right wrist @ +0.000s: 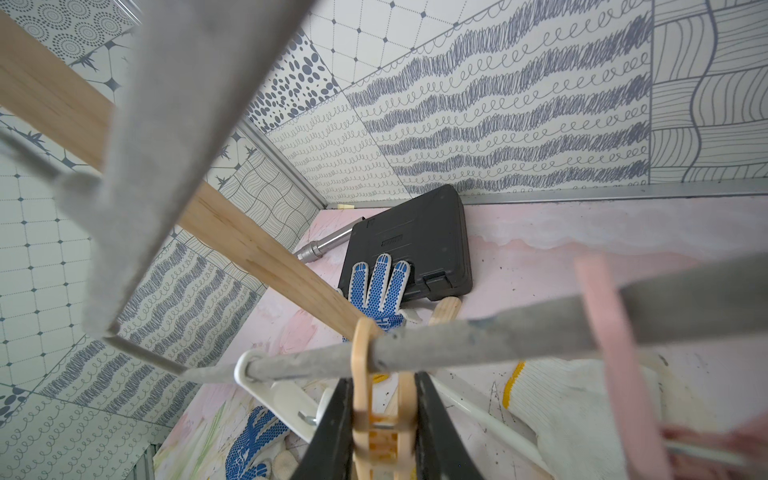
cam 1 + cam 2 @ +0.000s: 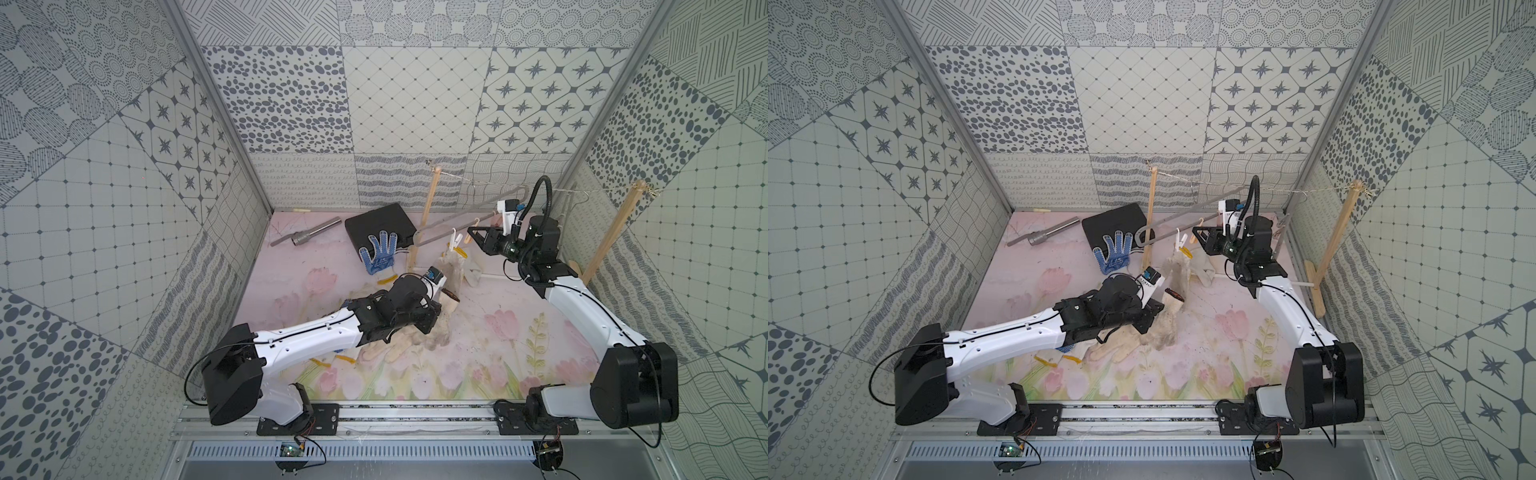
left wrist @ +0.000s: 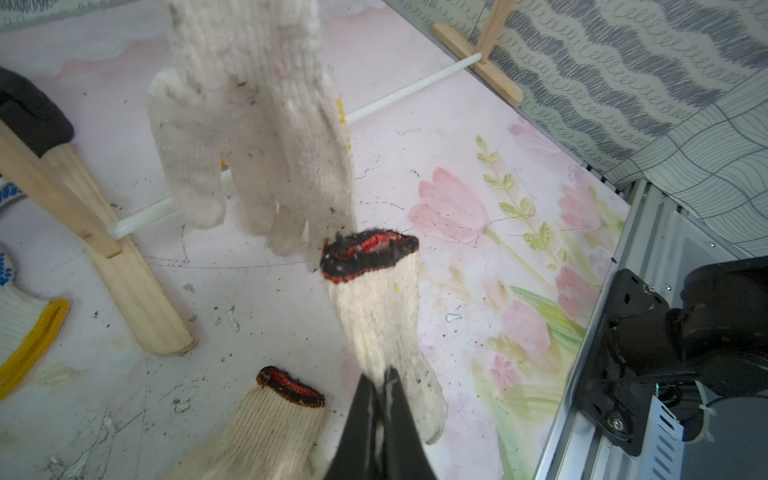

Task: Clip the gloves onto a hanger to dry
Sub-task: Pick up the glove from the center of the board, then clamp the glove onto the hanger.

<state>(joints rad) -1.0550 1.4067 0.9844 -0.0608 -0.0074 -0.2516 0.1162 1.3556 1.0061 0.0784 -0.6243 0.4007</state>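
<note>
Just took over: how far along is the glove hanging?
Done: one cream glove hangs from a white peg on the hanger. In hand: left gripper holds a black-cuffed glove; right gripper squeezes a tan peg. Left: the blue-dotted glove and others on the table.

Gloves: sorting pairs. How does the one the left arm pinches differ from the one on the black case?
The pinched glove is plain cream with a black-red cuff; the case glove has blue dots. The pinched glove stands cuff-up; the case glove lies flat. Both are knitted.
</note>
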